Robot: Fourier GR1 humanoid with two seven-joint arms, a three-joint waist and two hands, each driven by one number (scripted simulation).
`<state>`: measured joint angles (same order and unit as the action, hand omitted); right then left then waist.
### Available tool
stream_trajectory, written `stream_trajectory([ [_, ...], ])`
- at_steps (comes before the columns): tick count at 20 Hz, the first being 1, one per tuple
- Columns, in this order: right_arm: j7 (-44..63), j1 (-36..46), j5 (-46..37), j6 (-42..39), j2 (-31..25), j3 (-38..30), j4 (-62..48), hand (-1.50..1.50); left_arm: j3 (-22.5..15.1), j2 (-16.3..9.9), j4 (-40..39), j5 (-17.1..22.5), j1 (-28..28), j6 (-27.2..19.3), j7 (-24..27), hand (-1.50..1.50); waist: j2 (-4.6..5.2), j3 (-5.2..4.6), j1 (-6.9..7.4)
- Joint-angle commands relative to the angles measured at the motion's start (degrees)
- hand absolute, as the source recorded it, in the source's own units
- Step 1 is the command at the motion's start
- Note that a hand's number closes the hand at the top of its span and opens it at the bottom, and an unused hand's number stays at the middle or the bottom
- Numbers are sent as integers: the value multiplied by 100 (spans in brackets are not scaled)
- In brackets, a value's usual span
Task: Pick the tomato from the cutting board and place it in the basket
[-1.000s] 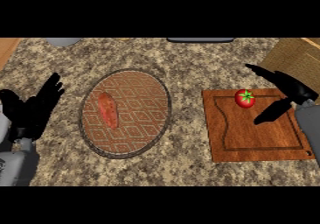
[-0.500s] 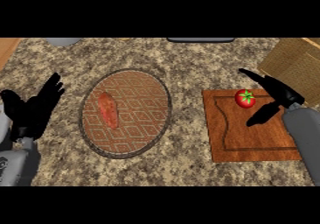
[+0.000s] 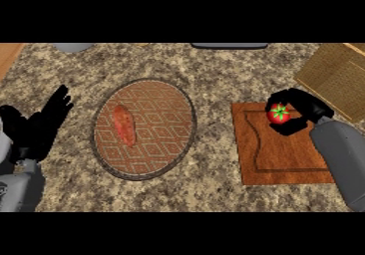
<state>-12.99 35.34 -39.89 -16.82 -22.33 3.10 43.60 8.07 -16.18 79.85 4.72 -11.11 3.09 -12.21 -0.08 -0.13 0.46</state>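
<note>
Tomato: small, round red tomato (image 3: 279, 114) with a green star-shaped stem, sitting near the far edge of the brown wooden cutting board (image 3: 277, 154); probably light, smooth-skinned and a touch slippery, soft enough to bruise; best taken round its widest middle, fingers on one side and thumb on the other.
Right hand: black right hand (image 3: 303, 112) is right over the far part of the board; fingers and thumb curl round the tomato on both sides, closed onto it; whether it has left the board, I cannot tell.
Left hand: black left hand (image 3: 37, 127) rests well to the left of the board, fingers straight and spread, holding nothing.
Basket: tan woven basket (image 3: 340, 79) lies just beyond the board's far right corner; a short carry, by my reckoning.
</note>
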Motion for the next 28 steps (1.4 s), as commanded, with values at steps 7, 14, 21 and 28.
stream_trajectory([
  [7, 3803, 852, -599, 2129, 2091, -301, -187, 150, -125, 74, 35, -97, -154, -1, -63, 0, 19, -9, 219],
  [14, 5661, 1976, 16, 3337, 2221, 753, -913, 150, -374, 261, 27, -180, -621, -44, -336, 0, 90, 18, 504],
  [21, 4977, 2117, 855, 5296, 2231, 1003, 49, 150, -156, 114, -128, -101, -538, 33, -173, 0, 56, 20, 378],
  [28, 6621, 3424, 31, 6155, 2233, 1829, -184, 150, 36, 59, -367, -98, -504, -29, -68, 0, 15, 3, 139],
])
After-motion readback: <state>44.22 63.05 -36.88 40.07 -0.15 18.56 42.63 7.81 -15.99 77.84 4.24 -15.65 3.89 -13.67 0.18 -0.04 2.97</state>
